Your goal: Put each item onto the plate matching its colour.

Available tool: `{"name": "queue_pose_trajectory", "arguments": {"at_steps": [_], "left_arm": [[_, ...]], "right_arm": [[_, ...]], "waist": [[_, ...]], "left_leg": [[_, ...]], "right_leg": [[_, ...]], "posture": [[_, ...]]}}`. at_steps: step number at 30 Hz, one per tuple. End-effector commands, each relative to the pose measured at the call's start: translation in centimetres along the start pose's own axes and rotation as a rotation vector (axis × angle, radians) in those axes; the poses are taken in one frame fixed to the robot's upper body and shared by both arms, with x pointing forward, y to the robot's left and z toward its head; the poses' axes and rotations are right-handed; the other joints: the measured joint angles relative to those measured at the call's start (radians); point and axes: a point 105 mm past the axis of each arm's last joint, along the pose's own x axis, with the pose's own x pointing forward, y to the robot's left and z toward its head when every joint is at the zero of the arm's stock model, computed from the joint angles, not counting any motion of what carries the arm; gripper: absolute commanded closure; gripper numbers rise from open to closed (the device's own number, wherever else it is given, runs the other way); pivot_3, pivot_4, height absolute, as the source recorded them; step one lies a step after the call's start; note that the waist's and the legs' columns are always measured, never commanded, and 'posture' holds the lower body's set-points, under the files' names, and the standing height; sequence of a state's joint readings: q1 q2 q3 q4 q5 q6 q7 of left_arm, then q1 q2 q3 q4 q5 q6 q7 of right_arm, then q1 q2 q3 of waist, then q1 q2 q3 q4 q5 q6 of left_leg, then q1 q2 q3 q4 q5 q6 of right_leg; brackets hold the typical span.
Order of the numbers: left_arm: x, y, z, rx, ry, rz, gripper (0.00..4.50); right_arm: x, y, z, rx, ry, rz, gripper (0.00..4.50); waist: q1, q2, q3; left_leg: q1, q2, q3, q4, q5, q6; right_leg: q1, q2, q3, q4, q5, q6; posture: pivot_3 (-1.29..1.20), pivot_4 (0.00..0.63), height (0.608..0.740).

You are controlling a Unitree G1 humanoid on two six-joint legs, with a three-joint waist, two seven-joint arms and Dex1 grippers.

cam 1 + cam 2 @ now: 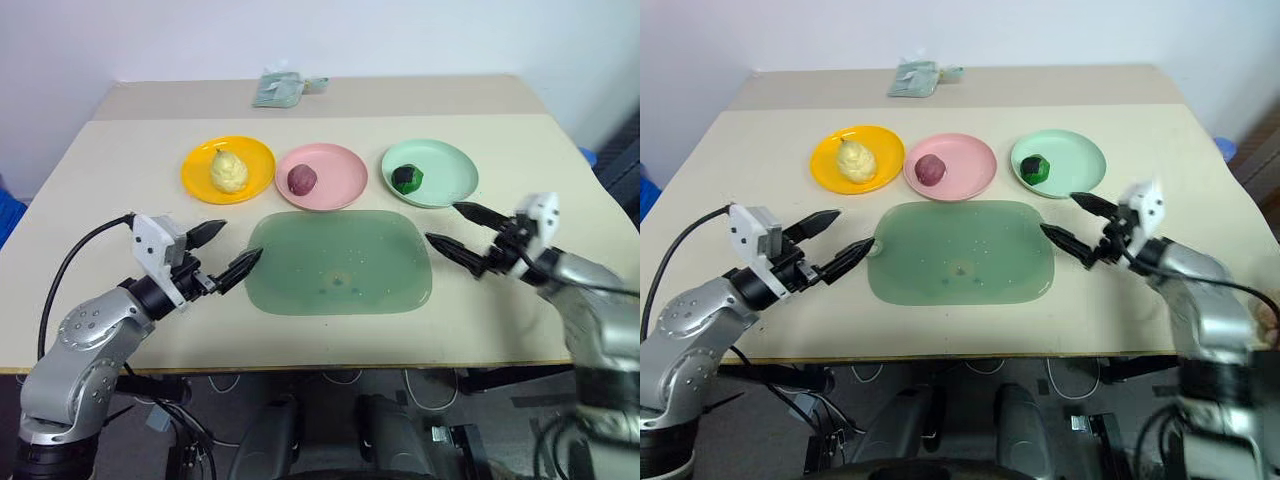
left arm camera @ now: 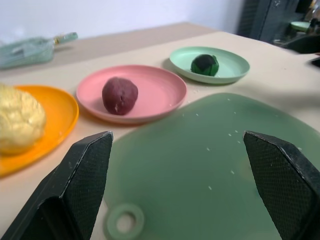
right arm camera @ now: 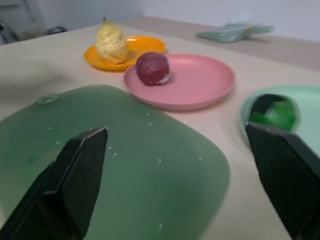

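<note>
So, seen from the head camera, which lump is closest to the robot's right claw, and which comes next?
From the right gripper:
1. Dark green lump, on the mint plate just beyond it.
2. Maroon ball, on the middle pink plate.
3. Yellow pear-shaped lump, on the far yellow plate.

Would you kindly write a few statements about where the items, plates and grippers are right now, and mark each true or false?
1. The maroon ball lies on the pink plate. True.
2. The pale yellow lump lies on the green mat. False: it lies on the yellow plate.
3. The left gripper is open and holds nothing. True.
4. The right gripper is shut on the dark green lump. False: it is open, and the lump lies on the mint green plate.
</note>
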State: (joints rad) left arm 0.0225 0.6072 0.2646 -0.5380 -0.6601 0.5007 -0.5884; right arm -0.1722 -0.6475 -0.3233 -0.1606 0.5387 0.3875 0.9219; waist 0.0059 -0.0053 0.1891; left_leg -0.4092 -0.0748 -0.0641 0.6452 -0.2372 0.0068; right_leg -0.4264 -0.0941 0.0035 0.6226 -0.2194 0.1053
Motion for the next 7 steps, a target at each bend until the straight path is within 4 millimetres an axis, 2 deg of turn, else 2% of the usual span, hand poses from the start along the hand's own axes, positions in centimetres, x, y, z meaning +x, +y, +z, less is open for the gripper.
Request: {"name": "queue_pose_trajectory", "arguments": {"at_steps": [1, 3, 7], "left_arm": [[-1.0, -0.5, 1.1, 0.015, -0.017, -0.027, 0.23], [-1.2, -0.5, 1.0, 0.007, -0.009, -0.032, 0.23], [-0.9, -0.5, 0.7, 0.002, 0.005, -0.042, 0.23]], "right_arm": [[-2.0, 1.0, 1.9, -0.042, -0.008, -0.055, 0.05], [-3.2, 1.3, 1.7, -0.043, 0.023, -0.088, 0.05], [-3.9, 1.3, 1.5, -0.045, 0.047, -0.115, 0.05]], "waist": [[0.002, 0.000, 0.000], [0.008, 0.000, 0.000], [0.009, -0.001, 0.000]], "left_leg": [[0.000, 0.000, 0.000, 0.000, 0.000, 0.000], [0.000, 0.000, 0.000, 0.000, 0.000, 0.000], [0.000, 0.000, 0.001, 0.001, 0.000, 0.000]], "right_leg": [[0.000, 0.000, 0.000, -0.001, -0.001, -0.001], [0.001, 0.000, 0.000, -0.002, -0.001, -0.002], [0.003, -0.001, -0.001, -0.005, -0.001, -0.002]], "posture": [[0.00, 0.150, 0.740], [0.00, 0.150, 0.740], [0.00, 0.150, 0.740]]}}
